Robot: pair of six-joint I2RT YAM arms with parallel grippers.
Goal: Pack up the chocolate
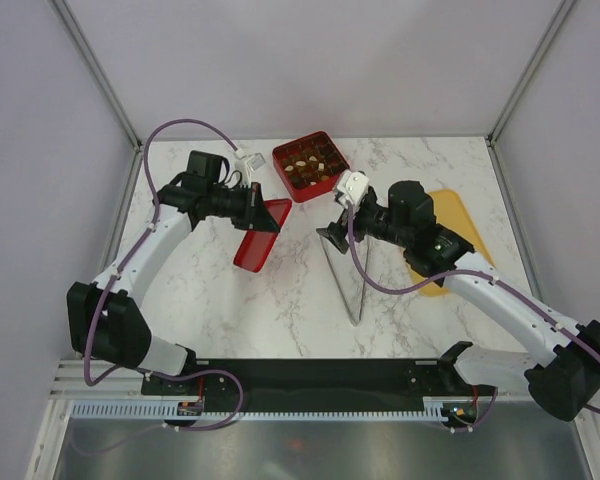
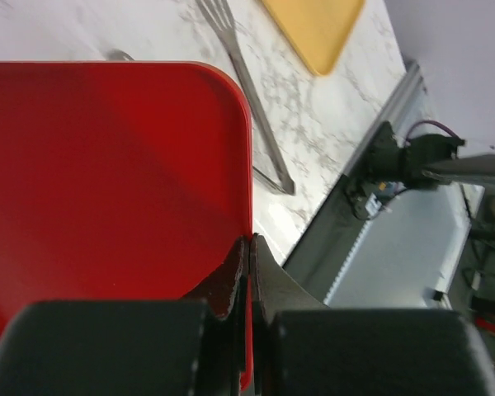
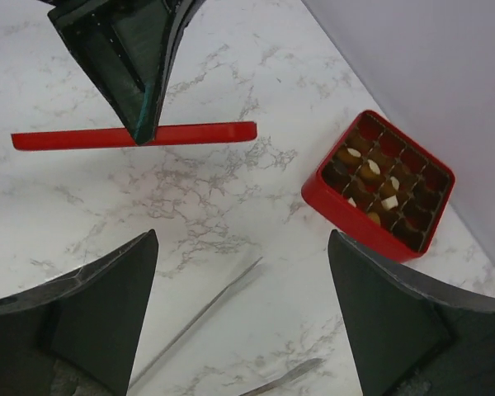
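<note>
The chocolate (image 1: 310, 165) is several tiny dark and pale pieces sitting in the cells of the red gridded box (image 1: 280, 160) at the back centre. The pieces (image 3: 373, 167) and the box (image 3: 346, 210) also show in the right wrist view. My left gripper (image 1: 268, 215) is shut on the edge of a flat red lid (image 1: 255, 245) and holds it tilted above the table, left of the box. The left wrist view shows the jaws (image 2: 250, 243) pinching the lid (image 2: 107, 181). My right gripper (image 1: 332, 235) is open and empty (image 3: 239, 239) above the metal tongs (image 3: 198, 318).
Metal tongs (image 1: 352, 285) lie on the marble table at the centre. A flat yellow tray (image 1: 450, 215) lies at the right, partly under my right arm. The held lid (image 3: 132, 136) hangs edge-on ahead of the right gripper. Grey walls enclose the table.
</note>
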